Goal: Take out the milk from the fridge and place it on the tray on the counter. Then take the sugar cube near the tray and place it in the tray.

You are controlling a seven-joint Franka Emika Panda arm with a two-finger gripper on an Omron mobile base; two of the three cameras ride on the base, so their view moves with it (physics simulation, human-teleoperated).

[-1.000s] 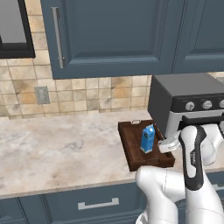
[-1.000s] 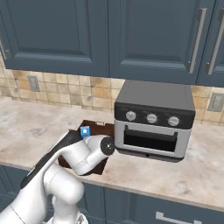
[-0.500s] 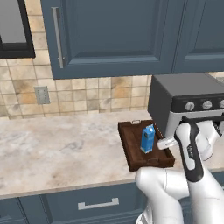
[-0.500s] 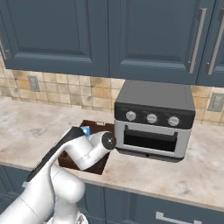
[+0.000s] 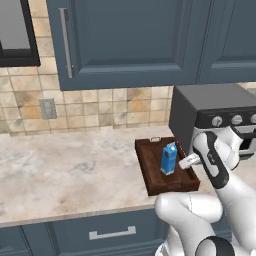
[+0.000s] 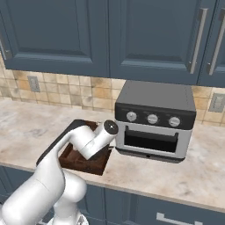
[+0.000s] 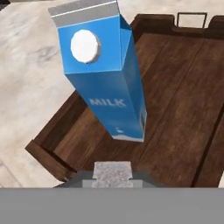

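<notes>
Milk [image 5: 169,159], a small blue carton, stands upright inside the dark wooden tray [image 5: 150,177] on the beige marbled desk [image 5: 65,170], so we judge the first half of the task done. The tray sits just left of a grey toaster oven [image 6: 154,121], under dark blue cabinets [image 5: 130,40].

In the hand view the carton [image 7: 103,78] rises from the tray floor [image 7: 183,109], its white round patch facing us, with nothing touching it. At the bottom of that view sits a small pale speckled block [image 7: 113,170], right where the fingers would rise. We think it is the sugar cube, pinched between them, though the tips themselves are too hidden to be sure. The fingers [image 5: 190,161] are drawn in only as far as the block lets them, and they hover over the near right part of the tray, beside the carton.

We judge the step in hand to be the placing of the cube. The next move calls for lowering over bare tray floor, clear of the carton so as not to tip it, then parting the fingers.
</notes>
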